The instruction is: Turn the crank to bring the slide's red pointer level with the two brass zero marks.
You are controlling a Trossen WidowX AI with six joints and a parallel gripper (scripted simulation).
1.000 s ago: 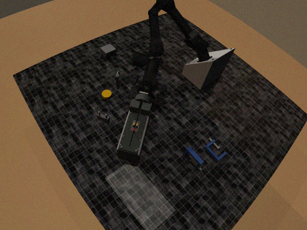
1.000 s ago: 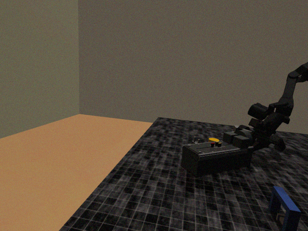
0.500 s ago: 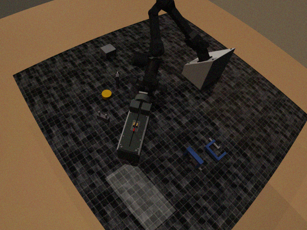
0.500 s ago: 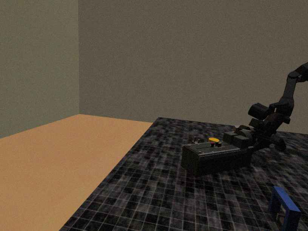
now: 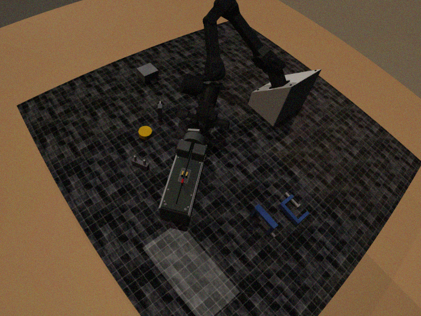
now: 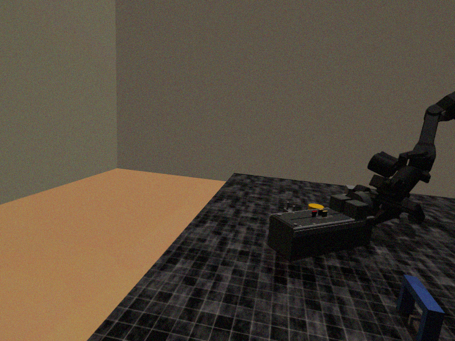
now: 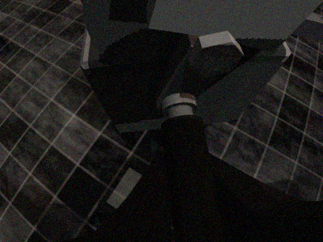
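Observation:
The dark machine (image 5: pixel 180 193) (image 6: pixel 330 238) (image 7: pixel 237 20) has a long slot in its top. The slide's red pointer (image 5: pixel 182 180) (image 6: pixel 314 213) sits in the slot, a short way from the brass zero marks (image 5: pixel 186 174) (image 6: pixel 324 213), on the side away from the arm; it is not level with them. My gripper (image 5: pixel 205 131) (image 6: pixel 378 216) (image 7: pixel 184 152) is at the machine's arm-side end, shut on the crank handle. The handle's pale collar (image 7: pixel 180 104) shows in the wrist view; its dark grip is hard to tell from the fingers. The crank is mostly hidden in the top and exterior views.
A yellow disc (image 5: pixel 145 131) (image 6: pixel 315 206), a small two-pin block (image 5: pixel 140 163) and a grey box (image 5: pixel 147 69) lie on the machine's left in the top view. Two blue brackets (image 5: pixel 266 216) (image 5: pixel 289 212) stand on its right. A white wedge (image 5: pixel 272 101) is near the arm.

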